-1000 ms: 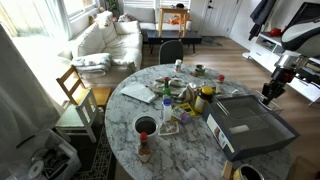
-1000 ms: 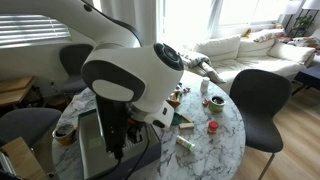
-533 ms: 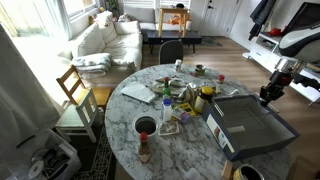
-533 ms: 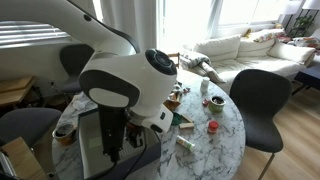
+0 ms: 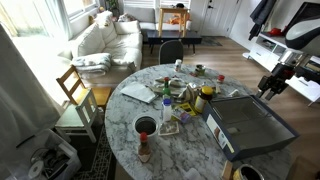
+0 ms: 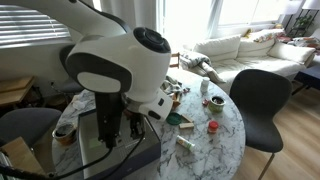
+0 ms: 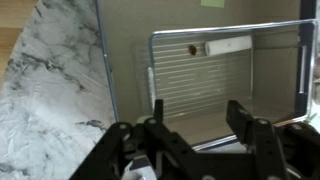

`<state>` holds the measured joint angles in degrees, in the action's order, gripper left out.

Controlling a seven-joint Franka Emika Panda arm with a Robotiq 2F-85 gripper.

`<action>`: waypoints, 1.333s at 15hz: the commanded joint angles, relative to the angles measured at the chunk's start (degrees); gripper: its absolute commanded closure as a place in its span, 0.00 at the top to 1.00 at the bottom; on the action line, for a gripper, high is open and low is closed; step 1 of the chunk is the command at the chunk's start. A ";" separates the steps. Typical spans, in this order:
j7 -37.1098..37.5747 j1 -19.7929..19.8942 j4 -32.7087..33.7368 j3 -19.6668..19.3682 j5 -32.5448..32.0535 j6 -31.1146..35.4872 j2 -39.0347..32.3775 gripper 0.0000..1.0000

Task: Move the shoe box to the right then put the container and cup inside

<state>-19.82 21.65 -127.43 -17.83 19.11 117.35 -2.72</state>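
Observation:
The grey shoe box [image 5: 250,122] lies open at the table's right side, and in an exterior view it shows under the arm [image 6: 95,150]. My gripper [image 5: 268,87] hangs just over the box's far right edge. The wrist view looks down into the shoe box [image 7: 200,60], and the gripper [image 7: 197,110] is open with nothing between its fingers [image 7: 242,108]. A dark cup [image 5: 146,126] stands near the table's front left. A clear container [image 5: 170,126] sits beside it among the clutter.
The round marble table [image 5: 125,95] holds a cluster of bottles, jars and a yellow-lidded jar [image 5: 207,96] at its middle. A red-capped bottle [image 5: 144,150] stands at the front. Chairs [image 5: 80,95] stand round the table. The arm's bulky body [image 6: 120,70] blocks much of that exterior view.
The jaws have gone from shut to open, letting go of the rim of the clear plastic bin inside the shoe box. The gripper has lifted slightly; the box stays put.

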 commanded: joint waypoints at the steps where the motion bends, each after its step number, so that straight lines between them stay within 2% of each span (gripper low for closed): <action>1: 1.11 -1.64 -2.62 0.25 2.80 -4.02 9.97 0.98; 4: -1.34 -5.65 -3.76 2.09 5.73 -6.24 16.51 1.00; 9: -5.92 -14.08 -4.83 5.84 10.83 -3.39 20.45 1.00; 10: -2.71 -12.76 -2.29 4.78 8.11 -5.81 18.93 1.00; 12: -3.01 -14.76 -2.67 5.83 9.04 -4.83 19.39 1.00; 17: -4.26 -14.88 -3.18 5.43 9.20 -4.38 19.40 1.00; 20: -10.14 -18.17 -0.30 6.98 9.32 -5.11 16.20 1.00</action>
<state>-25.68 6.56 -130.23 -11.53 28.39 113.02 16.35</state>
